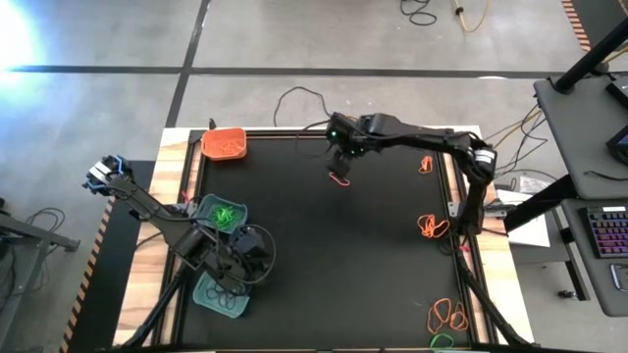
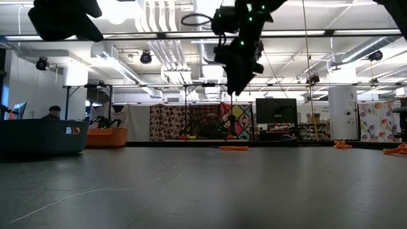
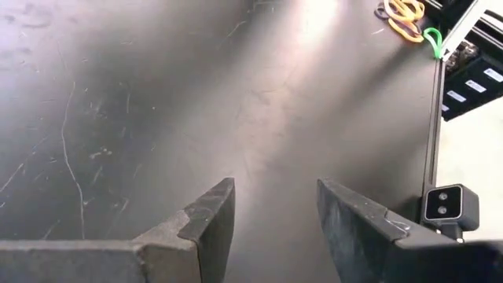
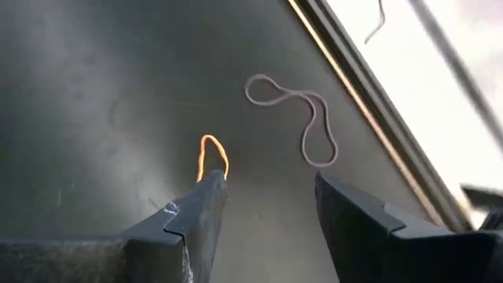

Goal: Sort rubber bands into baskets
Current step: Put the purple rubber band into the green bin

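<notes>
Overhead, right gripper (image 1: 339,165) hangs above far middle of black mat (image 1: 334,245), fingers apart, nothing clamped; orange rubber band (image 4: 212,156) shows beside one fingertip, contact unclear. That orange band (image 1: 339,179) lies on mat just below. Left gripper (image 3: 271,216) near mat's left edge, fingers parted, empty. Orange basket (image 1: 225,144) at far left corner; two teal baskets (image 1: 218,294) by left arm. Loose orange bands (image 1: 433,227) along right edge

Three baskets on the table: one orange basket (image 1: 224,144) and two teal baskets (image 1: 225,213) (image 1: 220,294). Two arms work over them. Loose orange bands (image 1: 433,227) lie in about four small clumps, too tangled to count singly, and one green band (image 1: 442,341) sits alone.
</notes>
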Tool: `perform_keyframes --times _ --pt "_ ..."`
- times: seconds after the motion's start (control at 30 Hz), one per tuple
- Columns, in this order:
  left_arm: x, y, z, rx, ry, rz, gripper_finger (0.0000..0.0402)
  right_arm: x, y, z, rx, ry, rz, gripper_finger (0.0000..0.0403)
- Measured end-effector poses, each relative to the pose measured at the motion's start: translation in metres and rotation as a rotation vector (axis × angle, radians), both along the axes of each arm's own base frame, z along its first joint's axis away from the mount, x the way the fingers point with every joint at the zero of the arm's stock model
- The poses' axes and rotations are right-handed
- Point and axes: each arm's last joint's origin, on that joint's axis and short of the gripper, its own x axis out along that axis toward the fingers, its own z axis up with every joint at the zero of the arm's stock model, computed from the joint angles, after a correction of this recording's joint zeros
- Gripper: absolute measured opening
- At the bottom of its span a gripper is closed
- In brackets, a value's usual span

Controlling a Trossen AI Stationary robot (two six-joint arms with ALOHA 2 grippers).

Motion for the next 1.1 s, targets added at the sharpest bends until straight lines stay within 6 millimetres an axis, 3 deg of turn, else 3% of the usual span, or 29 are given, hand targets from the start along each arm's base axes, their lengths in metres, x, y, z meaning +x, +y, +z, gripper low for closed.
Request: perform_keyframes --times 0.13,0.83,0.97,1.1 --pt "0.000 0.001 0.000 0.014 -0.008 0.013 0.0165 -0.005 -0.010 -0.003 0.014 -0.007 -0.058 0.0189" --pt "-0.002 0.003 0.001 0.022 -0.001 0.019 0.0165 -0.002 -0.011 -0.002 -0.018 -0.028 -0.030 0.0189" --pt "-0.002 0.003 0.001 0.022 -0.001 0.019 0.0165 -0.003 -0.025 -0.012 -0.015 -0.008 -0.048 0.0189" --pt "-0.002 0.002 0.001 0.008 -0.004 0.011 0.0165 -0.006 -0.050 -0.037 -0.012 0.047 -0.056 0.0189"
